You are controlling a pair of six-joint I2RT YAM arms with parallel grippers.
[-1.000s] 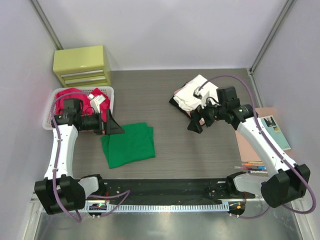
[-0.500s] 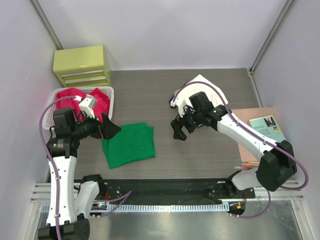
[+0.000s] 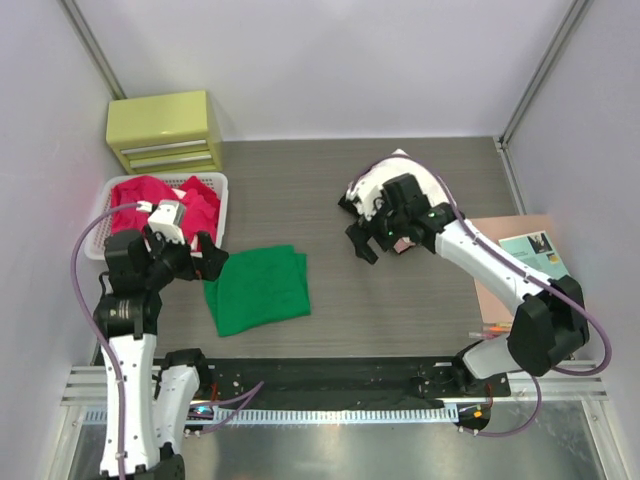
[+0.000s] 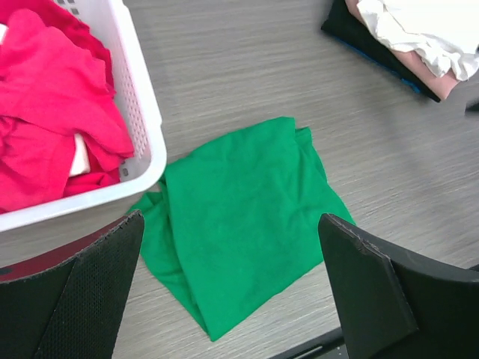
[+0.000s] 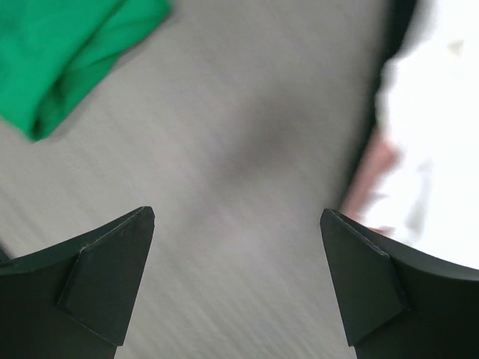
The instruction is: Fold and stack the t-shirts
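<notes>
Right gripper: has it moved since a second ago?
Yes. The right gripper has shifted left along the near edge of the folded stack, toward the green t-shirt.

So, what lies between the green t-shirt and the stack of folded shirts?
Bare grey table, clearest in the left wrist view; the right claw hovers above it.

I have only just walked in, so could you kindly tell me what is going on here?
Two robot arms are folding and stacking t-shirts. Neither holds anything now; both end effectors are open. The left end effector hovers by the roughly folded green t-shirt, beside the white basket of red shirts. The right end effector hangs next to the stack of folded shirts.
</notes>
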